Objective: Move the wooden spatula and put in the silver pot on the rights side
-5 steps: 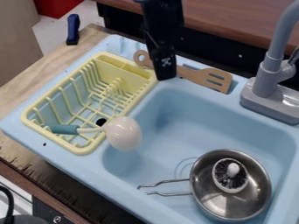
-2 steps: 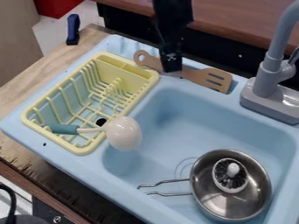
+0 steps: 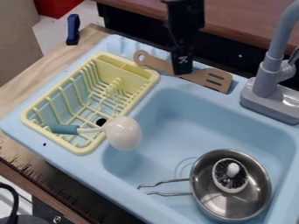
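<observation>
Pot, silver and shallow, sits at the near right inside the blue sink, its 2 wire prongs pointing left; a round brush inside it hides part of its floor. At the near left edge, a black cable is cut off. Farther back on the left stands the yellow dish rack; a ladle crosses its near right rim, the white bowl masking whatever lies beneath. At right, the grey faucet is cut off by the edge. Beyond the basin, the wooden spatula lies on the far ledge, its middle hidden by the black gripper. Whether the jaws are apart, together or clamped on the spatula, I can't tell.
</observation>
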### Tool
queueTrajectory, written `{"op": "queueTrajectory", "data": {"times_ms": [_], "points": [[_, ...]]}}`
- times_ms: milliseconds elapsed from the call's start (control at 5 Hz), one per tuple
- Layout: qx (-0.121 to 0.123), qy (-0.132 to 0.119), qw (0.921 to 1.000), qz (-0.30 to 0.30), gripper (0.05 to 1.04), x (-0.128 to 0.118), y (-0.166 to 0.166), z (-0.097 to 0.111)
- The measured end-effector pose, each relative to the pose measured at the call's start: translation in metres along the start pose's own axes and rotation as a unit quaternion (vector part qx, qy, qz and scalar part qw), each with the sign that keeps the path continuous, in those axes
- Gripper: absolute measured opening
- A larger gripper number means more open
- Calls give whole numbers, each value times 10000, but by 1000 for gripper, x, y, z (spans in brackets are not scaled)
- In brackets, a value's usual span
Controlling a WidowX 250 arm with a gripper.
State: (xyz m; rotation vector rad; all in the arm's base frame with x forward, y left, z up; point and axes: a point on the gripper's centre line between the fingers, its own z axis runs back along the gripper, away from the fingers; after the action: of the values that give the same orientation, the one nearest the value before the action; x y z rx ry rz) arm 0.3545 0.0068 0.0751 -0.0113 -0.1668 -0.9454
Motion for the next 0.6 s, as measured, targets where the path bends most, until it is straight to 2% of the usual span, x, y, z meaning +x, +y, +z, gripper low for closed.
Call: {"op": "queueTrajectory", "data": {"times_ms": [200,400,600], "points": [[-72,-162,9996,-214,997,2,-5,-6],[-127,-207,9982,-552,997,-1,-15,-16],[-100,-237,9969,-739,994,2,-16,-16]]}}
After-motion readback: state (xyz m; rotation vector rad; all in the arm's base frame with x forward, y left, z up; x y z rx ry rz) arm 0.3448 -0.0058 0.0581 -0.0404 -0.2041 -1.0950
